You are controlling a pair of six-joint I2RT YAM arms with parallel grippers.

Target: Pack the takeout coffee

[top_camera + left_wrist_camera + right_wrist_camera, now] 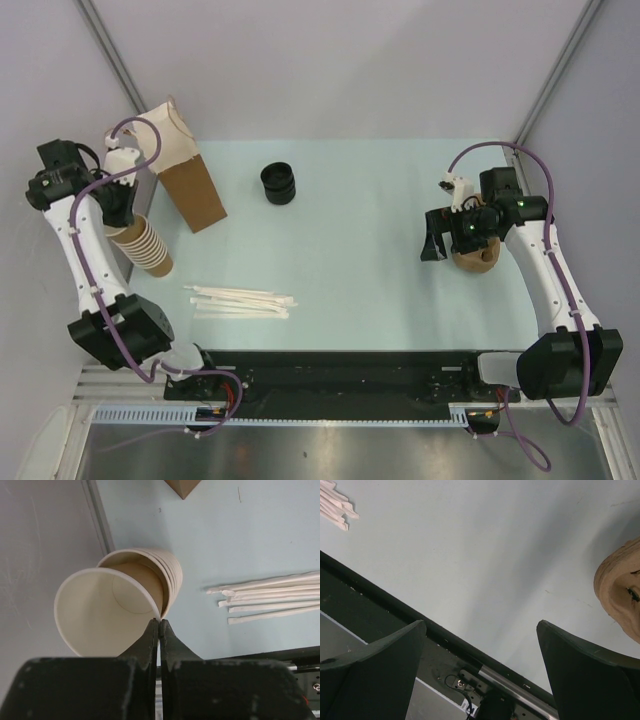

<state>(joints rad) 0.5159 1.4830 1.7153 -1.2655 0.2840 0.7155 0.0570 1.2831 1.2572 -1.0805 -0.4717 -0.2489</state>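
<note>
KM: Black fingers of left gripper [159, 630], closest to the lens. State?

RT: Closed tight. Tips meet at the rim of a paper cup with a white inside [100, 610], and its thin wall appears pinched between them. Cup is tilted, mouth toward the lens, base end sitting in the mouth of the stack of nested paper cups [171, 575].

KM: Outward from there?

RT: Stack lies at the left edge of the pale blue tabletop [225, 540]. White paper-wrapped straws [270, 597] lie in a loose bundle to its right, apart from it. Top view: kraft-brown paper bag [190, 185] stands upright beyond the stack. Short stack of black lids [279, 183] sits further toward the middle, apart from the bag.

KM: Right gripper [481, 625]?

RT: Jaws wide, nothing between them, over the near part of the tabletop. Tan moulded-pulp piece [617, 592] sits just beside one finger, partly under the arm in the top view.

KM: Takeout coffee, position?

RT: Cannot tell. No view shows a brown cup with a black top clearly enough to place it.
</note>
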